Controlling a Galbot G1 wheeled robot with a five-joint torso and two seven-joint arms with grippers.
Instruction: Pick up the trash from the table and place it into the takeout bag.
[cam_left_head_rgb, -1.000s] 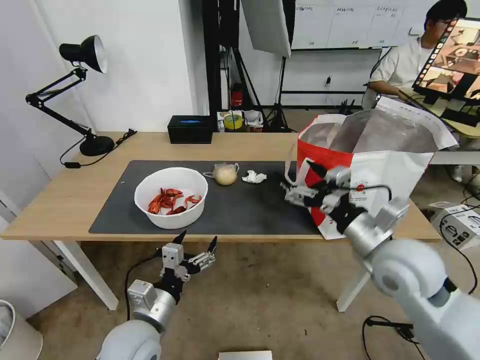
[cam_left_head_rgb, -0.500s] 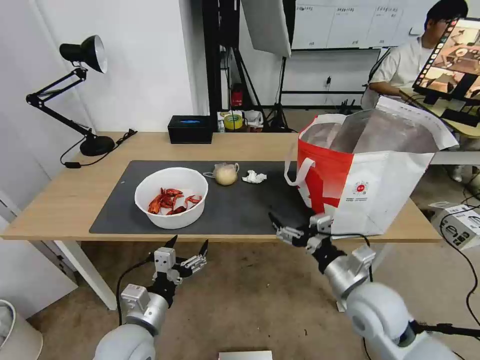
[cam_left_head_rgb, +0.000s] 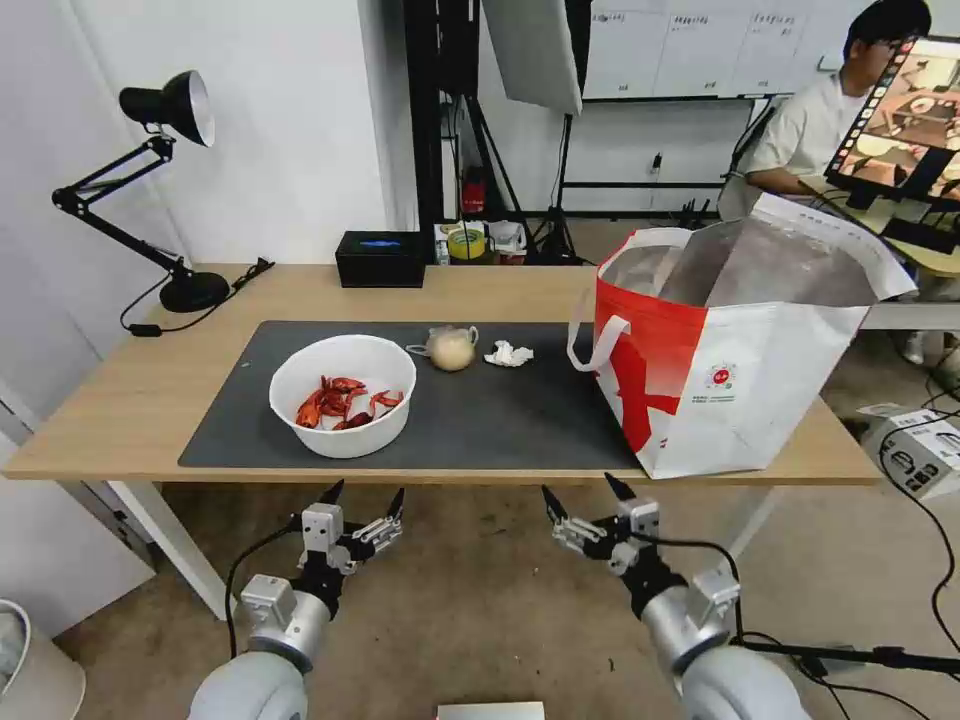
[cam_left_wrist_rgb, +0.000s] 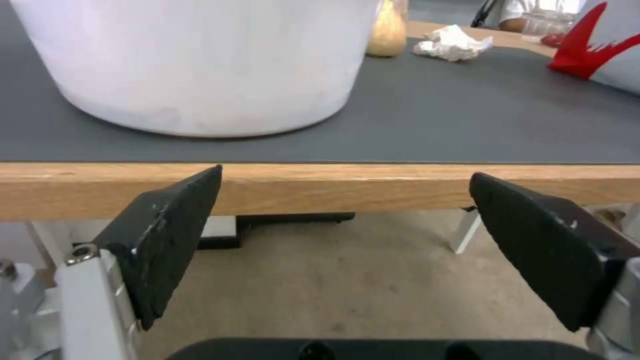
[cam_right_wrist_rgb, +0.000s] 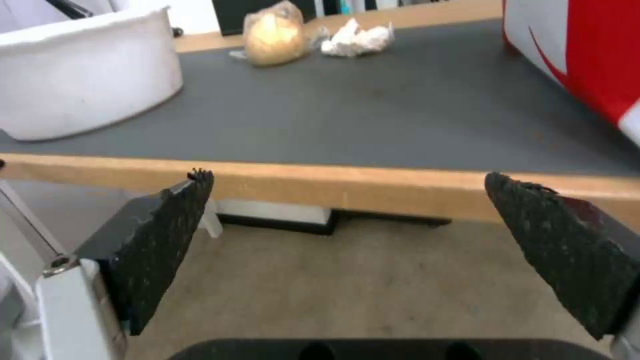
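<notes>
1. Looking from the head view, both arms hang below the near edge of the counter (cam_left_head_rgb: 500, 290). The left tool (cam_left_head_rgb: 362, 497) has its jaws spread and empty, in front of the white bowl (cam_left_head_rgb: 342, 394); the right tool (cam_left_head_rgb: 580, 495) is likewise spread and empty, below the gap between bowl and takeout bag (cam_left_head_rgb: 735, 350). On the dark mat (cam_left_head_rgb: 500, 410) lie the bowl of red crayfish shells, a knotted clear bag with a beige lump (cam_left_head_rgb: 450, 348) and a crumpled tissue (cam_left_head_rgb: 508, 353) just beside it. The takeout bag stands open at the counter's right end, foil lining showing and a white handle drooping toward the mat. I judge three pieces remain. The small ones suit a one-tool pinch from above, while the bowl should be gripped at its rim and kept level so shells do not spill.

2. The left wrist view shows that tool's black fingers (cam_left_wrist_rgb: 167, 240) wide apart below the counter edge, with the bowl's smooth, tapering white wall (cam_left_wrist_rgb: 200, 60) straight ahead. It looks slippery, so the rim seems the better hold.

3. The right wrist view shows its fingers (cam_right_wrist_rgb: 157, 245) equally wide apart, with the lump bag (cam_right_wrist_rgb: 272, 34) and tissue (cam_right_wrist_rgb: 357, 37) beyond and the tote's red panel (cam_right_wrist_rgb: 580, 55) close alongside. The tissue looks light and soft, so it calls for a full closing.
</notes>
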